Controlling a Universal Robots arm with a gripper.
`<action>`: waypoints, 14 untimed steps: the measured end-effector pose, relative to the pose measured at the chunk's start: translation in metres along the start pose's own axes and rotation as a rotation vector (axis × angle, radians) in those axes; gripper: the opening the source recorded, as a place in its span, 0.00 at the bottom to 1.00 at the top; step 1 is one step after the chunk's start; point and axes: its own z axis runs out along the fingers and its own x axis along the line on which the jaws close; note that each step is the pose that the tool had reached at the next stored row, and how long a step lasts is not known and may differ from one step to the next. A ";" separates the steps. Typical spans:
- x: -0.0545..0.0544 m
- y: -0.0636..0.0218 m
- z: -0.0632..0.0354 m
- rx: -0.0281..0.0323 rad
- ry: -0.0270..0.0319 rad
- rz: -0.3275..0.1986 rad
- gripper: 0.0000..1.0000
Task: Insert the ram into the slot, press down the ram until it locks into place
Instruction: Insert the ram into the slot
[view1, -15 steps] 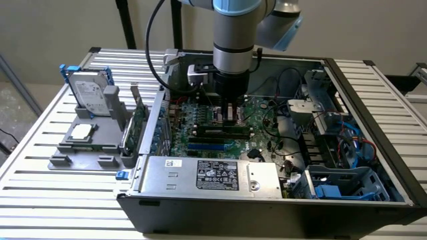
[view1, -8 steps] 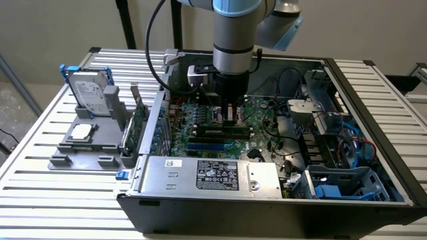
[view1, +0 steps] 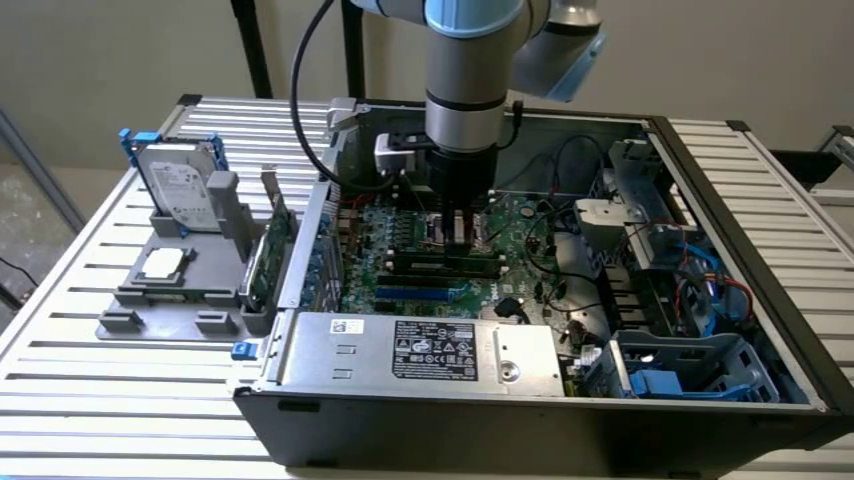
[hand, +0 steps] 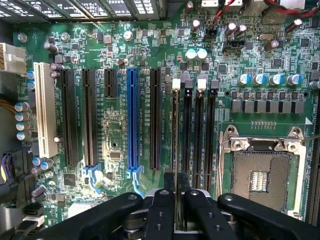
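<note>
The two black fingers (hand: 162, 210) of the gripper (hand: 179, 192) were drawn close together, with a thin gap between them. They sat directly over the middle of the ram (hand: 175, 135). Whether they touched its top edge could not be told.

The ram, seen edge-on in the wrist view, stood upright in the slot (hand: 175, 87), a long narrow socket with a white latch at its far end. This was the outermost of four parallel memory slots, the one closest to the expansion slots. The three other memory slots (hand: 200, 135) lay just beside it.

On the far side of those three sat the square, metal-framed CPU socket (hand: 262, 175). On the ram's other side ran a long black slot, then a blue slot (hand: 132, 120), three more black ones, and a white slot (hand: 44, 110), all parallel on the green motherboard (hand: 115, 140).

In the exterior view, the gripper (view1: 461, 238) pointed straight down from the grey arm (view1: 467, 90) into an open black computer case (view1: 534, 425). The ram (view1: 441, 263) lay across the board just below the fingertips. A silver power supply (view1: 414, 350) filled the case's near corner.

The case rested on a slatted metal table (view1: 80, 400). At the exterior view's left, well apart from the ram, a grey holder (view1: 174, 295) carried a hard drive (view1: 180, 185) standing upright.
</note>
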 end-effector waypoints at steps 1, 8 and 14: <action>0.000 -0.0001 -0.0009 0.0004 -0.0002 0.000 0.21; 0.002 -0.0012 -0.0274 -0.0034 0.0001 -0.001 0.27; 0.002 -0.0014 -0.0299 -0.0035 -0.0002 -0.001 0.13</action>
